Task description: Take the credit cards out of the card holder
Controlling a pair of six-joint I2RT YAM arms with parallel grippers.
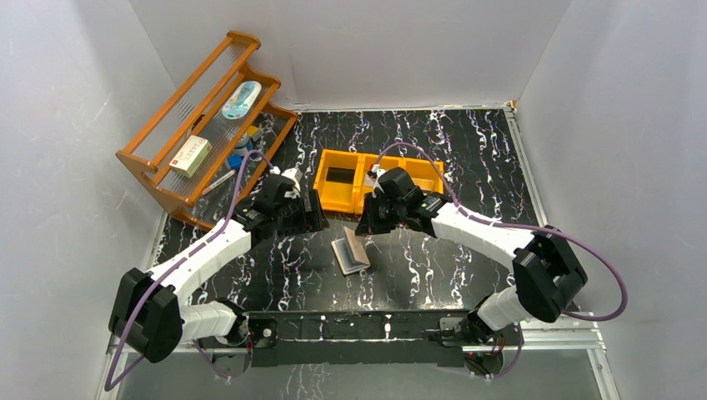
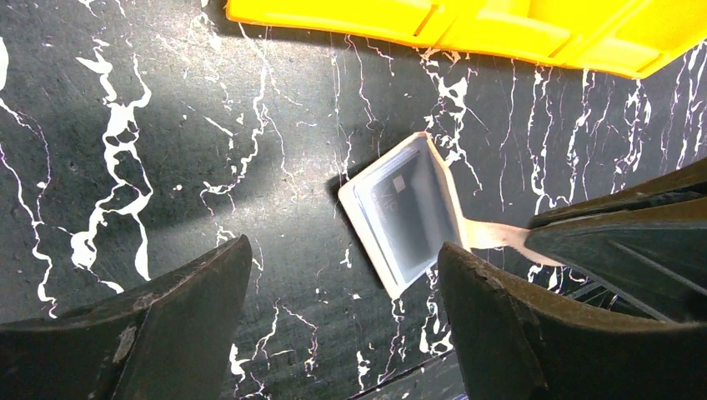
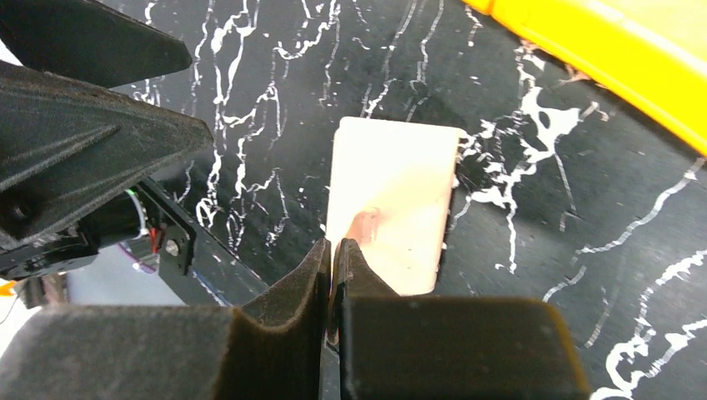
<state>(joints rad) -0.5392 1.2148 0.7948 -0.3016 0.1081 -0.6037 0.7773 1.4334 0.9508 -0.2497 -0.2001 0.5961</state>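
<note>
The right tool pinches card holder flap; left tool spread; white box label unreadable

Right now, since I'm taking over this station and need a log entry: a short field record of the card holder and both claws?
card holder: open on the table, silvery sleeve showing
right claw: shut on its beige flap
left claw: open, hovering beside it, holding nothing
cards: none seen outside it
orange tray: behind, apart from it
</note>
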